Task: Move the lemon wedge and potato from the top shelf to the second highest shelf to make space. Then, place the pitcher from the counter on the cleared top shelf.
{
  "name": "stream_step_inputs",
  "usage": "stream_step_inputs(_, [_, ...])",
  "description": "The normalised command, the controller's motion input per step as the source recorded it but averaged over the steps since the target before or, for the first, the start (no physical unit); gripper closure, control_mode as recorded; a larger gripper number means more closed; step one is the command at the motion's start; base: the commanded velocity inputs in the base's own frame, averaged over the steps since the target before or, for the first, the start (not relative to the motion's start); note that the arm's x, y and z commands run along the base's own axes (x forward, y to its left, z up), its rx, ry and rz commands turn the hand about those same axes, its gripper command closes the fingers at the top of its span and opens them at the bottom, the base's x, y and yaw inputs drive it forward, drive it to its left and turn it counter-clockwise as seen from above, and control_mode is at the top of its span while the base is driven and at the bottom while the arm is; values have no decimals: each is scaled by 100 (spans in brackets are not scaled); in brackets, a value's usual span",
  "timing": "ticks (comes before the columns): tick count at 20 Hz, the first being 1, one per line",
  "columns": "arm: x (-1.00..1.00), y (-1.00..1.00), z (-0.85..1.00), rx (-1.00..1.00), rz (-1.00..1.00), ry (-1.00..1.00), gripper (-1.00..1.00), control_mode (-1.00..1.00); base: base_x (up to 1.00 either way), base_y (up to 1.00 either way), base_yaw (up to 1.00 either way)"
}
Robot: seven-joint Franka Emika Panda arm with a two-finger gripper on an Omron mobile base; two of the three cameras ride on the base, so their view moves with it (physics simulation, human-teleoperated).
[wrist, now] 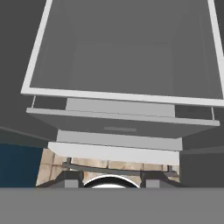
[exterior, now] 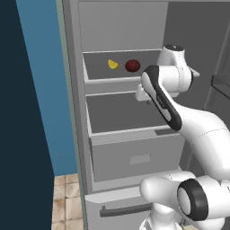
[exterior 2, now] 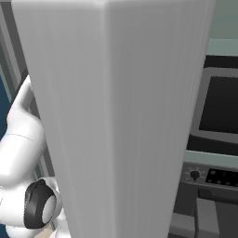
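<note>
The lemon wedge [exterior: 112, 64] and the dark red potato [exterior: 132, 65] lie side by side on the top shelf [exterior: 112, 79] of the open fridge, the wedge to the left. Below it is the second highest shelf [exterior: 121, 112], bare, with its pale front band [wrist: 122, 96]. My hand is raised in front of the fridge at the right of both shelves, mostly hidden behind my forearm. In the hand view my gripper [wrist: 113, 178] looks down over the second shelf, its fingertips [wrist: 72, 178] wide apart with nothing between them. The pitcher and the counter are out of view.
A closed grey drawer [exterior: 139, 155] sits under the shelves, with a handle bar [exterior: 123, 210] lower down. The fridge's left wall [exterior: 74, 112] and a blue wall [exterior: 40, 90] bound the left. A large grey panel [exterior 2: 121, 116] blocks the right base view, with an oven [exterior 2: 218, 116] beside it.
</note>
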Motion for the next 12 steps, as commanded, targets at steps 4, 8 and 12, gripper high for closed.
stream_step_inputs(4, [0, 0, -4, 0, 0, -1, -100, -100, 0, 0, 0])
stream_step_inputs(8, [0, 0, -2, 0, 0, -6, -100, -100, 0, 0, 0])
stream_step_inputs(12, [-1, 7, 48, 0, 0, -37, -100, -100, 0, 0, 0])
